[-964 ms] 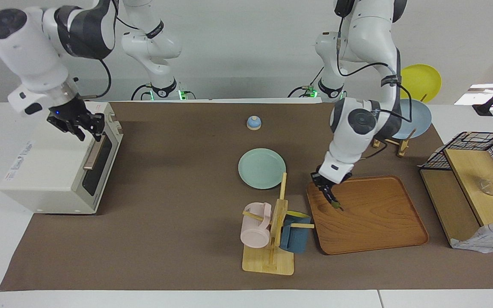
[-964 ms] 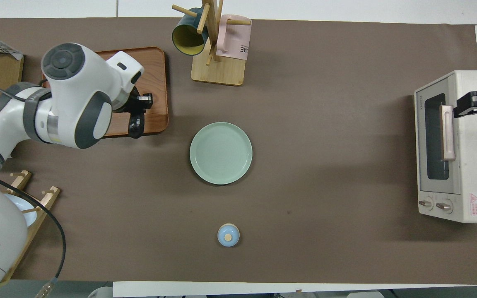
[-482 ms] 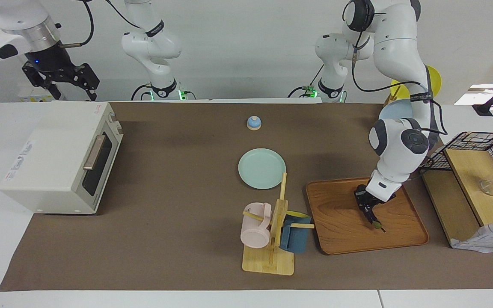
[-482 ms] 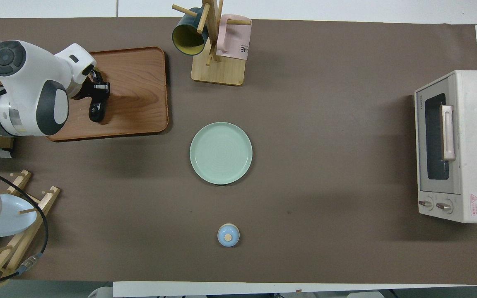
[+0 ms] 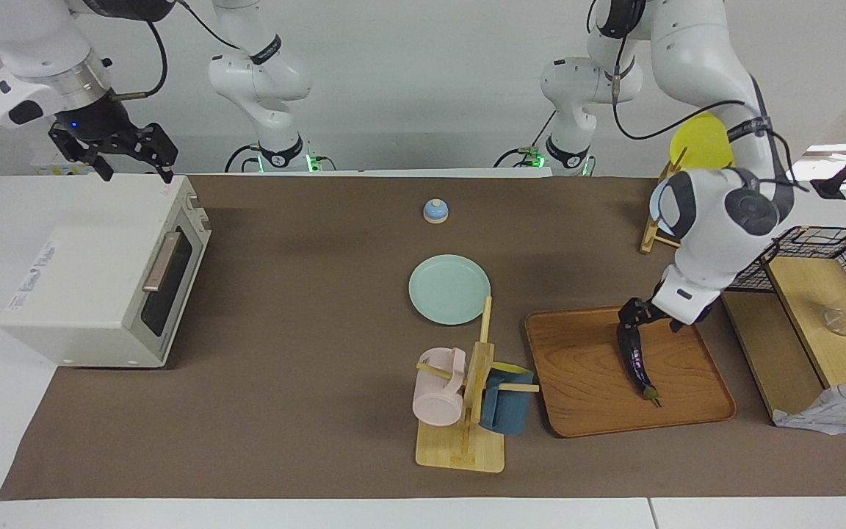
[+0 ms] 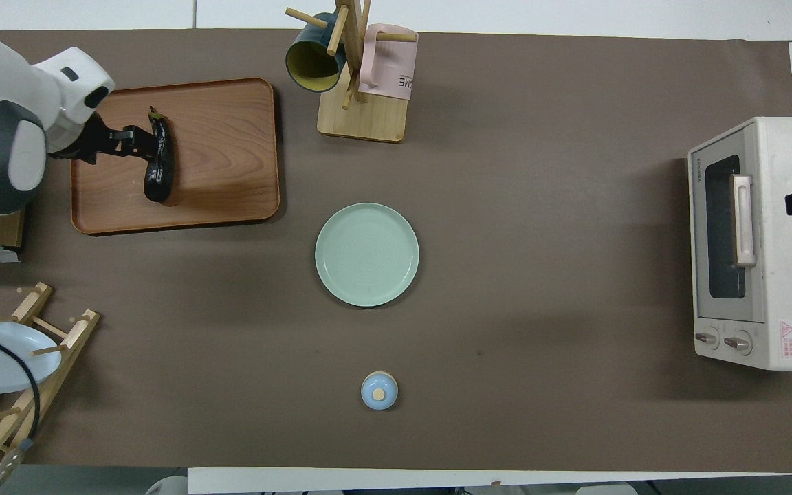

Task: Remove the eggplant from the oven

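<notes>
The dark purple eggplant (image 5: pixel 634 361) lies flat on the wooden tray (image 5: pixel 695 411), toward the left arm's end of the table; it also shows in the overhead view (image 6: pixel 160 161). My left gripper (image 5: pixel 634 314) is open, pointing down just above the eggplant's end nearer the robots, and shows beside the eggplant from above (image 6: pixel 136 137). The cream oven (image 5: pixel 92 279) stands at the right arm's end with its dark glass door shut and its tan handle (image 5: pixel 162 261) free. My right gripper (image 5: pixel 118 150) is open and empty, raised over the oven's top.
A green plate (image 5: pixel 449 289) lies mid-table beside the tray. A wooden mug tree (image 5: pixel 467 411) holds a pink mug and a blue mug. A small blue bell (image 5: pixel 435 211) sits near the robots. A plate rack (image 6: pixel 31 344) and a wire basket (image 5: pixel 827 253) stand at the left arm's end.
The left gripper carried the eggplant across the tray, set it down and drew back off it. The right gripper rose higher above the oven.
</notes>
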Controlling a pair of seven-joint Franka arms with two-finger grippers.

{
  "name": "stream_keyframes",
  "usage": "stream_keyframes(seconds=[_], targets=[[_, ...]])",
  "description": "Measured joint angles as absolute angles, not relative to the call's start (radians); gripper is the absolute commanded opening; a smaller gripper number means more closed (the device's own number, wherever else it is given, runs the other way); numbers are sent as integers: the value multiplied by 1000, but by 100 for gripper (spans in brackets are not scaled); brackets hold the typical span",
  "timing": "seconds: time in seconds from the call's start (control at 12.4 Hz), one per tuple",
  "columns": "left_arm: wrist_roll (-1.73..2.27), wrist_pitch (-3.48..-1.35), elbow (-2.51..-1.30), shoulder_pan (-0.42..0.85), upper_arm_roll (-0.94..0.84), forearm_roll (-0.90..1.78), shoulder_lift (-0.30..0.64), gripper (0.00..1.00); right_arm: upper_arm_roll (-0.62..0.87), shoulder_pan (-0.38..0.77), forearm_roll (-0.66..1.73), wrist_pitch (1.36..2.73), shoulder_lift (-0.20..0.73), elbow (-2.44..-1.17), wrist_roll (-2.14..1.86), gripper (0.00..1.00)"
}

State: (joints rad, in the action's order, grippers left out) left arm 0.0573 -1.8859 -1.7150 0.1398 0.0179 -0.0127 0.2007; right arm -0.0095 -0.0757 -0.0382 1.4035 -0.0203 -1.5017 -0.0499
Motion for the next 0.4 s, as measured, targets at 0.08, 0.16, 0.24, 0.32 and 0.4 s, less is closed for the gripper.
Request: stream_keyframes(seconds=[0.08, 0.16, 0.24, 0.32, 0.4], targets=[[49, -1780, -1713, 135, 20, -13, 124, 100, -9, -75, -38, 1403, -20, -1503, -50, 100], [31, -1678, -1714, 135, 24, -14, 44, 100, -10, -75, -38, 1403, -20, -1505, -50, 100], [15, -1607, -1716, 135, 26, -14, -16, 100, -10, -75, -38, 1403, -20, -1506, -50, 100], [-2, -1553, -1718, 135, 26, -14, -65, 100, -10, -75, -38, 1403, -20, -1508, -50, 100], [-19, -1519, -1716, 135, 27, -14, -97, 100, -10, -75, -38, 1403, -20, -1508, -50, 100]])
